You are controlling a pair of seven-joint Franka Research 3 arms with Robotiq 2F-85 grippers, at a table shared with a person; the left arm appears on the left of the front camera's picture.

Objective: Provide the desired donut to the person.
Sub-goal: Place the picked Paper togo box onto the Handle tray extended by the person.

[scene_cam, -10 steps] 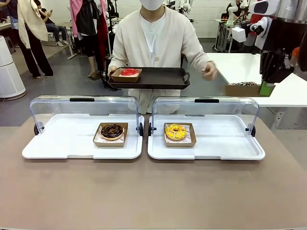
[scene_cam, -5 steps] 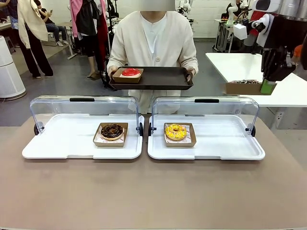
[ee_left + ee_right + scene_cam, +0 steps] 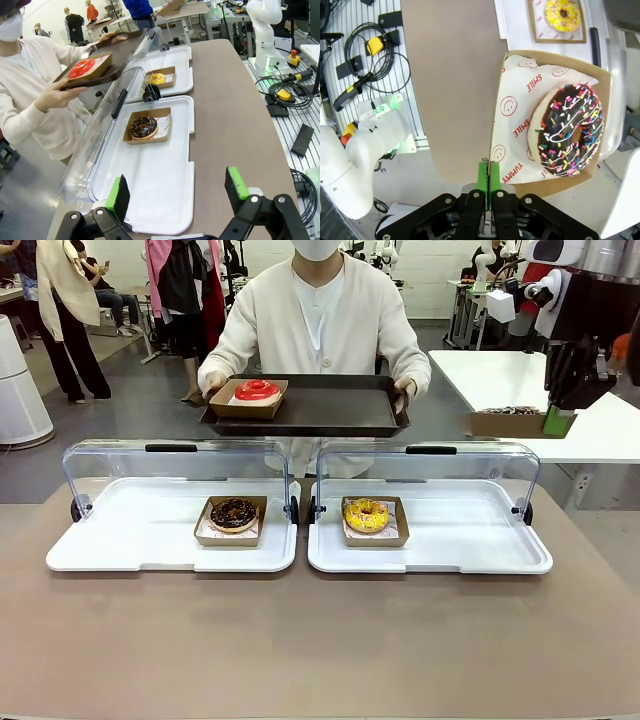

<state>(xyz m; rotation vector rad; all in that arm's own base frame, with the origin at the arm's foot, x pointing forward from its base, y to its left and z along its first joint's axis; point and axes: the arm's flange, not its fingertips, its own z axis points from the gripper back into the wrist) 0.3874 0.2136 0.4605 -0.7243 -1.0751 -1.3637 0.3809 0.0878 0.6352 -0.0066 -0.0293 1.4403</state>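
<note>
Donut with chocolate icing and coloured sprinkles point(image 3: 568, 131) sits in a brown cardboard tray point(image 3: 547, 120) lined with printed white paper, and the right gripper point(image 3: 487, 176) is pinched tight on the edge of that tray, green pads pressed together, holding it high above the table; in the front view this carton point(image 3: 507, 423) shows at the right, beside the white side table point(image 3: 520, 390). On the brown table point(image 3: 320, 640) lie two white trays with raised clear lids: the left tray point(image 3: 120, 540) holds a dark chocolate donut point(image 3: 233, 512) in its carton, the right tray point(image 3: 470, 540) a yellow donut point(image 3: 366, 514) in its carton. Across the table stands the person point(image 3: 320, 320) in a cream cardigan, both hands on a dark serving tray point(image 3: 320, 405) held just above the lids; at its left end rests a red glazed donut point(image 3: 257, 390) in a carton. The left gripper point(image 3: 177, 192) hangs with its jaws spread wide and nothing between them, above the near end of the left tray.
</note>
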